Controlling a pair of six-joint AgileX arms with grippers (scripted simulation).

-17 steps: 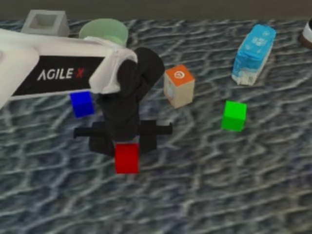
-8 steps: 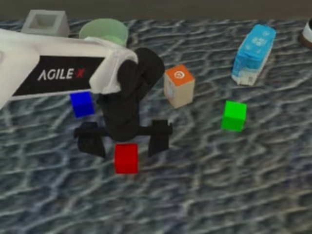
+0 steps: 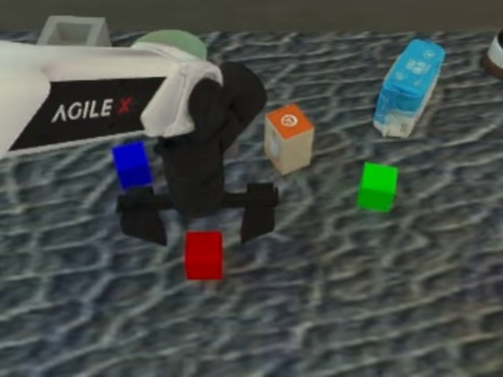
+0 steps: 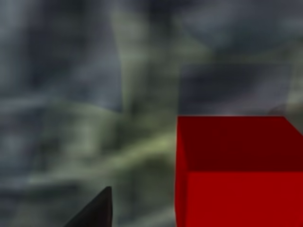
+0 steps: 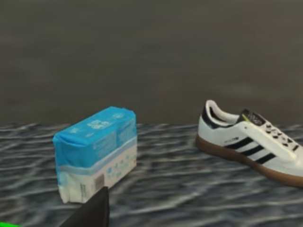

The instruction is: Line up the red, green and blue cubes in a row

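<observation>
Top view, left to right. Blue cube (image 3: 131, 163) sitting left of centre, partly under left arm. Left gripper (image 3: 198, 214) hovering centre-left, fingers spread wide, gripping nothing; red cube (image 3: 203, 254) lying just below it, free on the table (image 3: 330, 314). Beige carton (image 3: 288, 139) standing upper centre. Green cube (image 3: 376, 186) resting right of centre. Light-blue pack (image 3: 409, 87) lying upper right. Right arm out of top view.

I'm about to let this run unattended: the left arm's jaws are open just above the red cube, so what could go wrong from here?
1. The left gripper sits close beside the blue cube; its wide-open jaws could knock that cube when moving.
2. The red cube lies free just below the jaws, so a careless move might nudge it.
3. The beige carton stands between the blue cube and the green cube, and may obstruct a straight row or get bumped.
</observation>
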